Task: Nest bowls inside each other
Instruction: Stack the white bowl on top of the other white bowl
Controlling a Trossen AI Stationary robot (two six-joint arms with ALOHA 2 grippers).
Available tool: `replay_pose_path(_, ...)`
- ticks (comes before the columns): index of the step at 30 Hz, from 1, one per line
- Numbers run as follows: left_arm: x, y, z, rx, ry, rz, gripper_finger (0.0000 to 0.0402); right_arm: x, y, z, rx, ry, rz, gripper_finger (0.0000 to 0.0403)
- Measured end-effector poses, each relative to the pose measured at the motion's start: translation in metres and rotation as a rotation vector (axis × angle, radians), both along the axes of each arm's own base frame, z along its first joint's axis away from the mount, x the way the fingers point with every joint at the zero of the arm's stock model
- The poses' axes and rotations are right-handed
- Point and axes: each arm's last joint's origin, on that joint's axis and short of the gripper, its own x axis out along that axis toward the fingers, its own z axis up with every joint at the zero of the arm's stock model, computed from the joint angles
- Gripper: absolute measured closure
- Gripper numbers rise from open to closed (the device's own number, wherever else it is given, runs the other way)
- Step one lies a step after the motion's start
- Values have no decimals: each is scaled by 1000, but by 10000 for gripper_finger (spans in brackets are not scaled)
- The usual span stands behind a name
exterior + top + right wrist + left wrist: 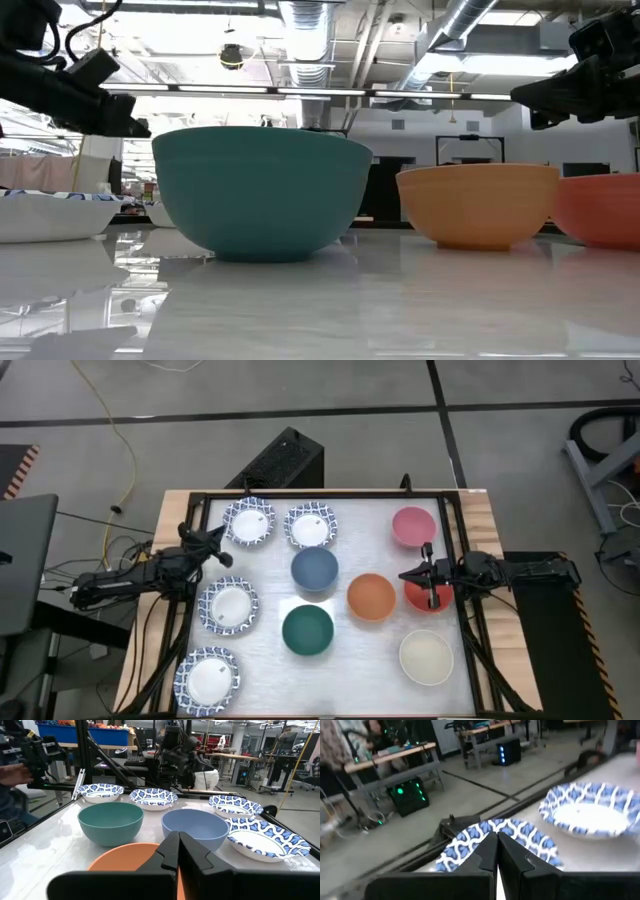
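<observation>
Ten bowls rest on their bases on the white table. Several white bowls with blue patterned rims (pixel 249 522) (pixel 311 527) (pixel 229 606) (pixel 208 680) stand on the left half. The blue bowl (pixel 314 568), dark green bowl (pixel 307 630) and orange bowl (pixel 371 597) sit mid-table. The pink bowl (pixel 413 526), red bowl (pixel 428 597) and cream bowl (pixel 427 658) are on the right. My left gripper (pixel 222 552) hovers shut at the left edge between two patterned bowls (pixel 590 812). My right gripper (pixel 404 575) hovers shut above the red bowl, pointing toward the orange bowl (pixel 125 857).
A black frame rail (pixel 330 493) runs around the table. A black box (pixel 285 460) stands on the floor beyond the far edge, with a yellow cable (pixel 125 450) to its left. A bare strip of table (pixel 330 690) lies along the near edge.
</observation>
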Motion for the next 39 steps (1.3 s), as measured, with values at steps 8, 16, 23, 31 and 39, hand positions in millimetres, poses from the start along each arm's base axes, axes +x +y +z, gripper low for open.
replay_pose_path(8,2,-2,1,24,36,-100,401,0,0,0,0,1,0,376)
replay_pose_path(16,7,-6,3,-178,-215,-297,401,-1,-3,5,28,-23,-46,376)
replay_pose_path(23,12,-13,-1,-322,-256,-588,401,-1,-2,7,128,-36,-17,376)
replay_pose_path(31,16,-26,2,-398,-229,-1045,401,-1,-3,14,137,-101,-17,376)
replay_pose_path(39,16,-24,6,-325,-251,-1001,401,-2,-3,18,33,-139,-19,376)
